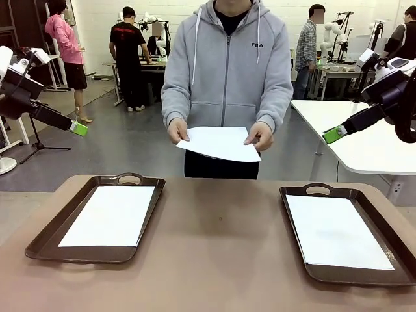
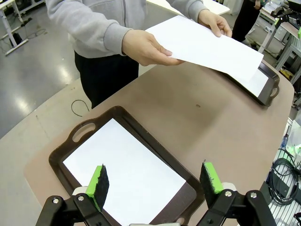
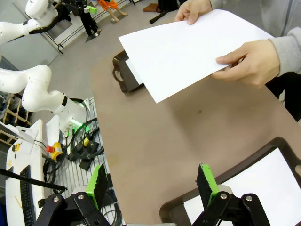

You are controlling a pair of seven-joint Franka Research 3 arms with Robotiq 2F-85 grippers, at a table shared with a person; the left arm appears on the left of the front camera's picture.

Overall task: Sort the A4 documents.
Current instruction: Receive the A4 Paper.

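Observation:
A person at the far side holds one white A4 document [image 1: 220, 143] in both hands above the table's far edge; the same sheet [image 2: 207, 44] [image 3: 188, 49] appears in both wrist views. Another sheet [image 1: 110, 214] lies in the left brown tray [image 1: 39, 244], and a third sheet [image 1: 335, 231] lies in the right brown tray [image 1: 296, 195]. My left gripper [image 1: 78, 129] hangs open, high at the far left, with nothing between its fingers [image 2: 99, 181]. My right gripper [image 1: 335, 134] hangs open, high at the right, also holding nothing [image 3: 153, 181].
The brown tabletop [image 1: 221, 247] lies bare between the two trays. A white table [image 1: 364, 143] stands behind my right arm. Cables and a white arm base [image 3: 61, 106] sit beside the table. Other people stand far back.

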